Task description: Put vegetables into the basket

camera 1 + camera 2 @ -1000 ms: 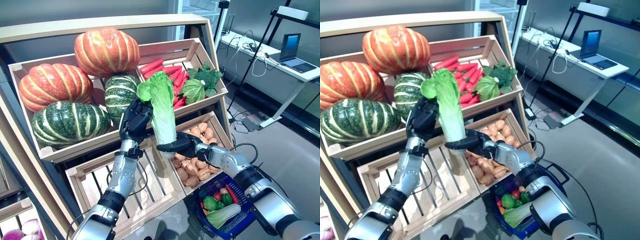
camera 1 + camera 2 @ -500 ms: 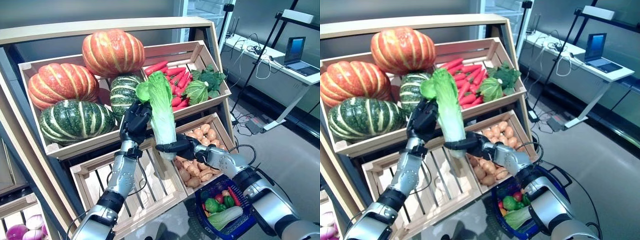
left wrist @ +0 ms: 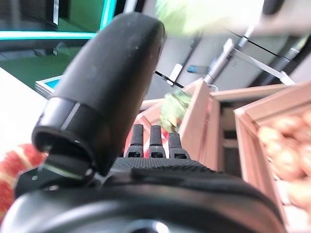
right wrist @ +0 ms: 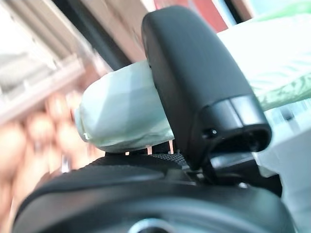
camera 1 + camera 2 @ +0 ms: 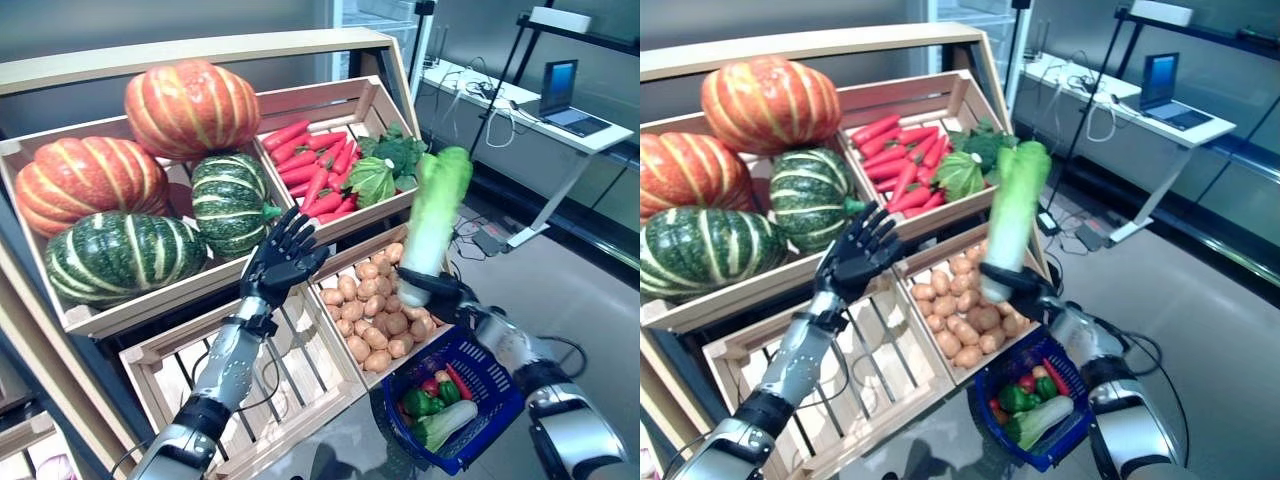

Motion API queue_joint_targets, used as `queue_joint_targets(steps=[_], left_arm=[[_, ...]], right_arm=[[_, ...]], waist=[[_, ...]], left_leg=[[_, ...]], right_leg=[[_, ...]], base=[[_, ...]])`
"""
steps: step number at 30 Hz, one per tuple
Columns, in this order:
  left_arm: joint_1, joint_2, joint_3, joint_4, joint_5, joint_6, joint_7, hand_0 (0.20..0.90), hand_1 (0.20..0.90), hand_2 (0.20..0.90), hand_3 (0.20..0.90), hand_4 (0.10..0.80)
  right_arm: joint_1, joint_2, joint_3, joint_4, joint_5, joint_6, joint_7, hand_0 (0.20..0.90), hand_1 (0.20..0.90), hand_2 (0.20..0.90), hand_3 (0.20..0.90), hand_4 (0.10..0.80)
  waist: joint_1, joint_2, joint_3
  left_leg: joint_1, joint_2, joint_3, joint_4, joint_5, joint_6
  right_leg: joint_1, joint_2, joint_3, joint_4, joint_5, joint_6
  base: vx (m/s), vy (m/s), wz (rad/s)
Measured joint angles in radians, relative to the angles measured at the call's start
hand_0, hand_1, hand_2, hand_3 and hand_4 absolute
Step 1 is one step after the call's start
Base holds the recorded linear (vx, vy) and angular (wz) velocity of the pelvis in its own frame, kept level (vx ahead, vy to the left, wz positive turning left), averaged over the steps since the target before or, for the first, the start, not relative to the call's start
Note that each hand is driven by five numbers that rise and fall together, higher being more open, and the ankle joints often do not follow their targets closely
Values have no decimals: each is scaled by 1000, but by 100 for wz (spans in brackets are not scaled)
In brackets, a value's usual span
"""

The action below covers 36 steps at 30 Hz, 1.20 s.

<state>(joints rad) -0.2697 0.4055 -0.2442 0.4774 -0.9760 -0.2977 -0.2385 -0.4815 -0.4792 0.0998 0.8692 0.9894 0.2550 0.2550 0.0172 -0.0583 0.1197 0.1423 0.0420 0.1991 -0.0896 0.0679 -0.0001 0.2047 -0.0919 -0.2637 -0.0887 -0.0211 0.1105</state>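
Observation:
My right hand [image 5: 428,291] is shut on the white base of a long pale-green napa cabbage [image 5: 434,215] and holds it upright above the lower crate, up and left of the blue basket [image 5: 497,357]. In the right wrist view the thumb [image 4: 194,82] presses on the cabbage's white end [image 4: 121,111]. The basket stands on the floor and holds a pale green cabbage [image 5: 450,424], green peppers [image 5: 418,405] and red pieces. My left hand [image 5: 283,262] is open with fingers spread, empty, in front of the stand's lower shelf edge; it also shows in the right eye view [image 5: 858,256].
The wooden stand [image 5: 200,50] with its crates fills the left and middle. A white desk [image 5: 540,125] with a laptop stands at the back right. Grey floor lies to the right of the basket.
My left hand has let go of the cabbage and opened. My right hand has carried the cabbage to the right, toward the basket. The camera has shifted.

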Motion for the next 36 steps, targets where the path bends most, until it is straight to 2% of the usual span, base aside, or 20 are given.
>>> queue_joint_targets(steps=[5, 7, 10, 13, 14, 20, 22, 27, 33, 34, 35, 36], left_arm=[[20, 31, 60, 93, 25, 6, -3, 900, 900, 900, 900, 800], [-4, 57, 55, 115, 32, 3, -6, 900, 900, 900, 900, 800], [-104, 88, 53, 194, 31, -4, -5, 900, 900, 900, 900, 800], [-199, 123, 52, 224, 30, -55, -3, 900, 900, 900, 900, 800], [-248, 127, 54, 238, 28, -62, 2, 900, 900, 900, 900, 800], [-332, 150, 53, 277, 28, -87, 41, 900, 900, 900, 900, 800], [-335, 149, 47, 279, 28, -87, 43, 900, 900, 900, 900, 800], [-344, 154, 26, 280, 29, -104, 66, 900, 900, 900, 900, 800], [-355, 149, 13, 275, 28, -109, 80, 900, 900, 900, 900, 800], [-357, 149, 13, 272, 28, -112, 83, 900, 900, 900, 900, 800], [-360, 147, 12, 271, 27, -112, 87, 900, 900, 900, 900, 800], [-360, 148, 12, 269, 26, -112, 87, 900, 900, 900, 900, 800]], right_arm=[[71, -55, -20, 152, -8, -4, -2, 300, 300, 300, 300, 400], [74, -60, -21, 189, -5, -33, 0, 300, 300, 300, 300, 400], [60, -66, -57, 251, 1, -75, 0, 300, 300, 300, 300, 400], [-1, -100, -56, 304, 5, -97, 0, 300, 300, 300, 300, 400], [-27, -127, -57, 320, 5, -97, -2, 300, 300, 300, 300, 400], [-143, -154, -56, 357, 24, -98, -4, 300, 300, 300, 300, 400], [-155, -153, -55, 360, 46, -97, -14, 300, 300, 300, 300, 400], [-222, -158, -53, 392, 93, -87, -40, 300, 300, 300, 300, 400], [-304, -167, -52, 426, 122, -73, -76, 300, 300, 300, 300, 400], [-314, -171, -52, 427, 122, -70, -81, 479, 479, 479, 479, 519], [-328, -173, -52, 437, 124, -66, -84, 900, 900, 900, 900, 800], [-331, -174, -52, 437, 126, -63, -86, 900, 900, 900, 900, 800]], waist=[[-34, 2, 0], [-34, 7, 5], [-36, 19, 73], [-41, 31, 161], [-43, 41, 201], [-54, 65, 347], [-53, 69, 362], [-47, 92, 386], [-32, 123, 400], [-32, 126, 399], [-31, 131, 401], [-31, 132, 400]], left_leg=[[9, 12, 40, 5, -7, -5], [-64, 32, 57, 85, -35, -5], [-208, 62, 50, 305, -117, -1], [-377, 90, 41, 554, -219, 3], [-447, 97, 27, 642, -247, 15], [-673, 98, 2, 892, -302, 35], [-743, 94, -2, 951, -308, 39], [-873, 97, -20, 1124, -368, 43], [-986, 99, -41, 1271, -424, 42], [-1006, 99, -46, 1294, -433, 38], [-1020, 104, -47, 1315, -439, 39], [-1026, 104, -51, 1326, -442, 34]], right_leg=[[-15, 8, 34, 8, 7, -6], [-104, 4, 39, 96, -12, -16], [-226, -6, 35, 269, -67, -29], [-411, -48, 36, 554, -181, -48], [-481, -64, 38, 651, -213, -53], [-721, -134, 62, 942, -289, -64], [-794, -157, 66, 1014, -313, -72], [-917, -193, 76, 1199, -391, -88], [-1023, -212, 91, 1352, -465, -100], [-1042, -214, 93, 1374, -474, -101], [-1053, -215, 92, 1394, -480, -101], [-1058, -217, 94, 1403, -483, -97]], base=[[-135, -31, -25], [-389, -86, -30], [-342, -63, -11], [-211, -25, -3], [-103, -13, 12], [-122, 6, 2], [-103, 20, 20], [-51, 19, 14], [-54, 17, 7], [-30, 6, 4], [-55, 4, 2], [0, 0, 0]])
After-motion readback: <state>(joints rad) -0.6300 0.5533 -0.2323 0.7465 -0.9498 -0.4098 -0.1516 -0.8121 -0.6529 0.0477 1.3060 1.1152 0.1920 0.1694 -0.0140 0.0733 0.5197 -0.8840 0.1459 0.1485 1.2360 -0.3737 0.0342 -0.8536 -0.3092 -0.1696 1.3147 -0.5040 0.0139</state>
